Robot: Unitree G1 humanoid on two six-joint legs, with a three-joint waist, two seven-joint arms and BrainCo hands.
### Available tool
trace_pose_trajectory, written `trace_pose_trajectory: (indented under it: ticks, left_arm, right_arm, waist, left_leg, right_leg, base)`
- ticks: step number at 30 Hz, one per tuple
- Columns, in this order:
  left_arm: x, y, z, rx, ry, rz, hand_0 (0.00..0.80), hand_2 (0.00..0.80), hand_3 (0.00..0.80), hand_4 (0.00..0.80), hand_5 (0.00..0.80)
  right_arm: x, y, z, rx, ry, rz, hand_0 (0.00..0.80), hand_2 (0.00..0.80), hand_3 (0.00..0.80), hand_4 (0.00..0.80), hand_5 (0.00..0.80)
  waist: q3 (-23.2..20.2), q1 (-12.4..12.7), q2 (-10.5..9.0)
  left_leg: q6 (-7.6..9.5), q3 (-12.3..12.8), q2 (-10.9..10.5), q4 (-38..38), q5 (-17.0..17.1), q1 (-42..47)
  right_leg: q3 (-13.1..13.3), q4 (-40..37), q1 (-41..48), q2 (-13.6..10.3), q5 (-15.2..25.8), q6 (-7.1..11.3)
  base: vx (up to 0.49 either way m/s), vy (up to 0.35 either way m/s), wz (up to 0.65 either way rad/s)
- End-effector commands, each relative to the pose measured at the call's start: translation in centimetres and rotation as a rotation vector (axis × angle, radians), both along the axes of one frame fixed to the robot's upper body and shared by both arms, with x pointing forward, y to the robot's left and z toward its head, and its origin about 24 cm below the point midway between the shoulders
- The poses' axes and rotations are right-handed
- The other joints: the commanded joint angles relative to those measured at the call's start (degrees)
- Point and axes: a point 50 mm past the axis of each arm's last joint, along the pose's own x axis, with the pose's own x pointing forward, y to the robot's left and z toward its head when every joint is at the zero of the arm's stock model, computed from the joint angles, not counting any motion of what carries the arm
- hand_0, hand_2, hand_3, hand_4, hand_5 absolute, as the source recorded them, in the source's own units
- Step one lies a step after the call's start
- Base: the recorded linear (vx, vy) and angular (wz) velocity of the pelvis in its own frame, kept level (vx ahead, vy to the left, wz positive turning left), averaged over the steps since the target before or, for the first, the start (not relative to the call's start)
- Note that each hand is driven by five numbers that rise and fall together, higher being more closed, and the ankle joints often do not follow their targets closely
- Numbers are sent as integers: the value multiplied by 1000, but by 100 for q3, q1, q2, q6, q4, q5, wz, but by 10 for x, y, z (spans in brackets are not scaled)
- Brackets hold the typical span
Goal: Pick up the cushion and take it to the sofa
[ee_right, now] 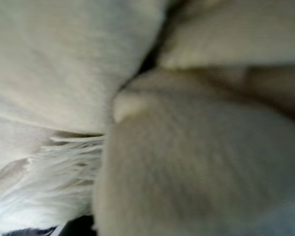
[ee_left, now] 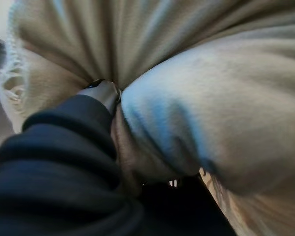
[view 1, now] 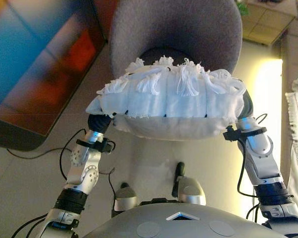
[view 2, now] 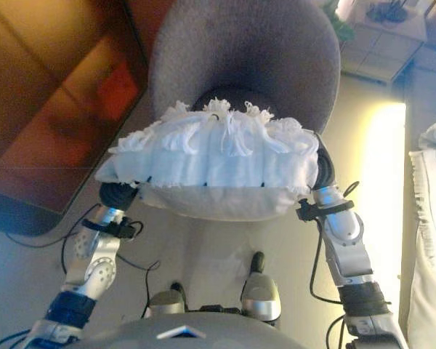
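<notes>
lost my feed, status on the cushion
Both hands' fingers hidden in cushion. Cushion held up between left hand and right hand. Grey chair directly ahead.

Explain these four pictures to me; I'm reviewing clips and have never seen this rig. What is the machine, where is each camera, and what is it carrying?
This is a two-legged humanoid robot. The top two pictures come from its head cameras, looking down past its silver arms. A white fringed cushion is carried between the left hand and the right hand, one at each end, in front of a grey round chair. The other two pictures come from wrist cameras, so close that cushion fabric fills them. The fingers are buried in it, so their grip cannot be seen.
</notes>
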Motion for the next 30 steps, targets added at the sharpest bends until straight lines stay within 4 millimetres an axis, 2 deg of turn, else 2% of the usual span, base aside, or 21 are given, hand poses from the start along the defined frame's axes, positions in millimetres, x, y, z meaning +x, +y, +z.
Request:
trace_pose_trajectory:
  ticks: [1, 3, 6, 8, 11, 13, 16, 18, 20, 21, 22, 23, 24, 26, 29, 30]
  left_arm:
    - [-4, -33, 52, -90, -260, -137, 800, 800, 800, 800, 800]
    - [-2, -32, 56, -78, -261, -157, 800, 800, 800, 800, 800]
    - [-1, -31, 61, -55, -267, -178, 800, 800, 800, 800, 800]
    - [0, -30, 63, -51, -269, -186, 800, 800, 800, 800, 800]
    - [0, -29, 68, -37, -292, -190, 800, 800, 800, 800, 800]
    - [-2, -28, 69, -34, -294, -182, 800, 800, 800, 800, 800]
    - [-4, -21, 68, -87, -282, -122, 800, 800, 800, 800, 800]
    - [-5, -18, 67, -119, -295, -79, 800, 800, 800, 800, 800]
    - [-7, -17, 67, -137, -326, -11, 800, 800, 800, 800, 800]
    - [-7, -18, 66, -136, -336, 13, 800, 800, 800, 800, 800]
    - [-8, -19, 67, -138, -342, 30, 800, 800, 800, 800, 800]
    - [-9, -20, 67, -143, -344, 35, 800, 800, 800, 800, 800]
    - [-10, -22, 69, -143, -350, 31, 800, 800, 800, 800, 800]
    - [-10, -25, 73, -142, -358, 24, 800, 800, 800, 800, 800]
    - [-6, -30, 80, -154, -369, 39, 800, 800, 800, 800, 800]
    - [-5, -31, 80, -158, -367, 45, 800, 800, 800, 800, 800]
  right_arm:
    - [-18, 31, 46, 137, -265, 194, 800, 800, 800, 800, 800]
    - [-21, 34, 47, 150, -266, 216, 800, 800, 800, 800, 800]
    - [-23, 36, 47, 166, -270, 199, 800, 800, 800, 800, 800]
    - [-24, 37, 48, 173, -281, 186, 800, 800, 800, 800, 800]
    - [-24, 39, 50, 189, -293, 164, 800, 800, 800, 800, 800]
    - [-22, 39, 50, 189, -286, 168, 800, 800, 800, 800, 800]
    - [-19, 40, 53, 151, -270, 222, 800, 800, 800, 800, 800]
    - [-18, 40, 58, 141, -281, 261, 800, 800, 800, 800, 800]
    - [-16, 41, 61, 124, -300, 294, 800, 800, 800, 800, 800]
    - [-15, 42, 62, 119, -307, 293, 800, 800, 800, 800, 800]
    - [-13, 45, 64, 118, -320, 294, 800, 800, 800, 800, 800]
    - [-12, 47, 65, 121, -327, 287, 800, 800, 800, 800, 800]
    - [-11, 49, 66, 126, -331, 265, 800, 800, 800, 800, 800]
    - [-10, 52, 65, 128, -331, 240, 800, 800, 800, 800, 800]
    - [-8, 58, 64, 128, -320, 217, 800, 800, 800, 800, 800]
    - [-8, 59, 64, 127, -316, 218, 800, 800, 800, 800, 800]
  waist:
    - [-225, 60, -81]
    - [-211, 22, -122]
    - [-186, -50, -116]
    - [-173, -84, -86]
    - [-225, -141, -30]
    - [-269, -173, -11]
    - [-334, -216, -18]
    - [-306, -171, -74]
    - [-249, -69, -191]
    - [-218, 31, -231]
    - [-186, 146, -311]
    - [-155, 247, -320]
    - [-126, 318, -307]
    - [-113, 372, -290]
    - [-66, 438, -119]
    - [-53, 460, -80]
  left_leg:
    - [493, -94, 7, 459, -747, -250]
    - [563, -52, -103, 439, -710, -263]
    - [621, -96, -145, 383, -710, -242]
    - [616, -109, -109, 300, -661, -216]
    - [540, -137, 53, 72, -483, -133]
    - [443, -82, 216, 5, -376, -56]
    - [203, 182, 670, 261, -266, 64]
    - [137, 154, 979, 919, 95, -186]
    - [245, -47, 1131, 2013, 172, -587]
    - [357, -380, 978, 2452, 57, -827]
    - [578, -649, 635, 2713, -77, -1097]
    - [701, -878, 307, 2880, -235, -1272]
    - [762, -968, 90, 2914, -314, -1383]
    - [768, -1060, -171, 2667, -316, -1472]
    - [640, -1253, -661, 1622, -36, -1642]
    - [617, -1285, -763, 1354, 70, -1721]
  right_leg:
    - [-399, 115, 132, -843, -257, 807]
    - [-372, 213, 14, -924, -137, 776]
    - [-160, 411, -93, -876, -178, 758]
    - [-82, 461, -94, -766, -354, 715]
    - [42, 468, 26, -364, -831, 590]
    - [97, 521, 75, -129, -1048, 452]
    - [156, 541, 244, 188, -1274, 195]
    - [262, 541, 305, 377, -1327, -10]
    - [358, 541, 384, 503, -1380, -252]
    - [409, 556, 430, 545, -1408, -320]
    - [472, 582, 417, 529, -1371, -377]
    - [552, 628, 455, 551, -1412, -388]
    - [620, 662, 505, 591, -1461, -405]
    - [724, 659, 573, 658, -1514, -389]
    - [944, 713, 762, 920, -1729, -346]
    - [1019, 710, 850, 990, -1790, -340]
  base:
    - [81, 25, -10]
    - [-3, -32, -8]
    - [52, -99, -6]
    - [98, -203, -1]
    - [145, -310, -2]
    - [157, -335, -4]
    - [212, -356, -17]
    - [170, -359, -31]
    - [170, -432, -55]
    - [131, -369, -90]
    - [119, -228, -105]
    - [144, -161, -94]
    - [201, -98, -73]
    - [218, -43, -52]
    - [281, 38, -50]
    - [338, 58, -56]
